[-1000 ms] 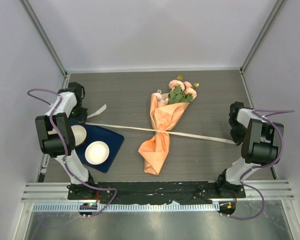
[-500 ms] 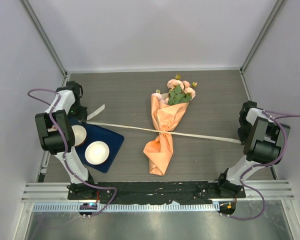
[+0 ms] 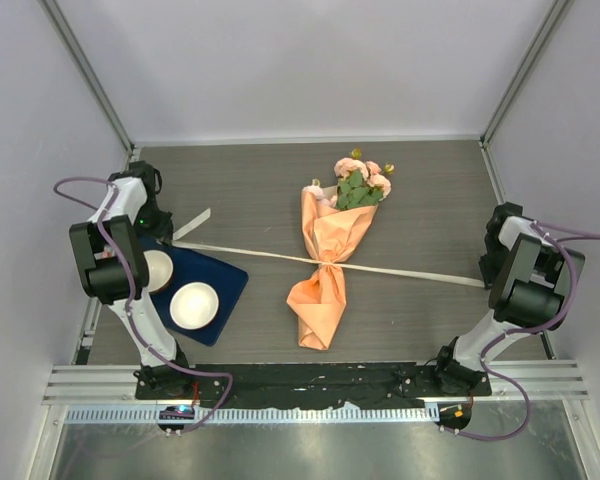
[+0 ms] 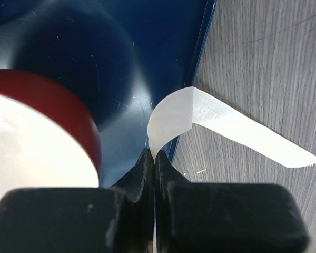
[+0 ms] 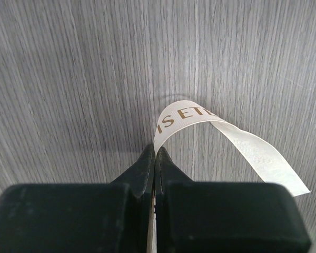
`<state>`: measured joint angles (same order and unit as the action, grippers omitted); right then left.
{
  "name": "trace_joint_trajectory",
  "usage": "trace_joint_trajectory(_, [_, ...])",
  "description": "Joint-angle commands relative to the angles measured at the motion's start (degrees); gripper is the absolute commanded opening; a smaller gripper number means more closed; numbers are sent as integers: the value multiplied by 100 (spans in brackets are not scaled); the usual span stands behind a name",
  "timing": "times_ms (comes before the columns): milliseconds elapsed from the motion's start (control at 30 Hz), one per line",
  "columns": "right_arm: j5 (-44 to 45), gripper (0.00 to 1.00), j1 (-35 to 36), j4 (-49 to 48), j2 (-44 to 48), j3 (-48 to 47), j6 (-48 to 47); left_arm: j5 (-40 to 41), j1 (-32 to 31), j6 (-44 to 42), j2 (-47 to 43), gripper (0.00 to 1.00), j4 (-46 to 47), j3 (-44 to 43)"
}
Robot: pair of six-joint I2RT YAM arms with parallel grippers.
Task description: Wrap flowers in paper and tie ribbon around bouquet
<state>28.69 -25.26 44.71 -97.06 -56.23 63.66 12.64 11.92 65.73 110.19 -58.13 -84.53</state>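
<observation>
The bouquet lies in the middle of the table: an orange paper (image 3: pixel 332 235) cone with the pink flowers (image 3: pixel 360 182) and green leaves poking out of its far end. The cream ribbon (image 3: pixel 410 273) runs taut across the table and cinches the cone at its narrow waist. My left gripper (image 3: pixel 166 240) is shut on the ribbon's left part, with a short free tail curling off. In the left wrist view the left gripper (image 4: pixel 154 156) pinches the ribbon (image 4: pixel 221 125). My right gripper (image 3: pixel 487 281) is shut on the other end; the right gripper (image 5: pixel 155 151) shows the printed ribbon (image 5: pixel 185 114) looping out.
A dark blue tray (image 3: pixel 228 288) sits at the near left with two bowls on it, one (image 3: pixel 193 305) nearer and one (image 3: pixel 158 270) under my left arm. That bowl (image 4: pixel 31 142) has a red outside. Enclosure walls stand close on both sides.
My right gripper has pulled outward to the right and my left slightly back and left, drawing the ribbon tighter. The bouquet has shifted a little to the right.
</observation>
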Motion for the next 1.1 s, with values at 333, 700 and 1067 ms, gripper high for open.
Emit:
trace_joint_trajectory(333, [606, 0, 1118, -305, 1318, -2, -1099, 335, -1780, -1151, -384, 0, 321, -1030])
trace_joint_trajectory(700, [-1317, 0, 2358, -603, 3957, 481, -2788, -824, -2914, -1862, -2335, 0, 899, 533])
trace_joint_trajectory(1067, [-1754, 0, 2517, -481, 3765, -265, -3026, -1309, -2995, -1687, -2584, 0, 953, 510])
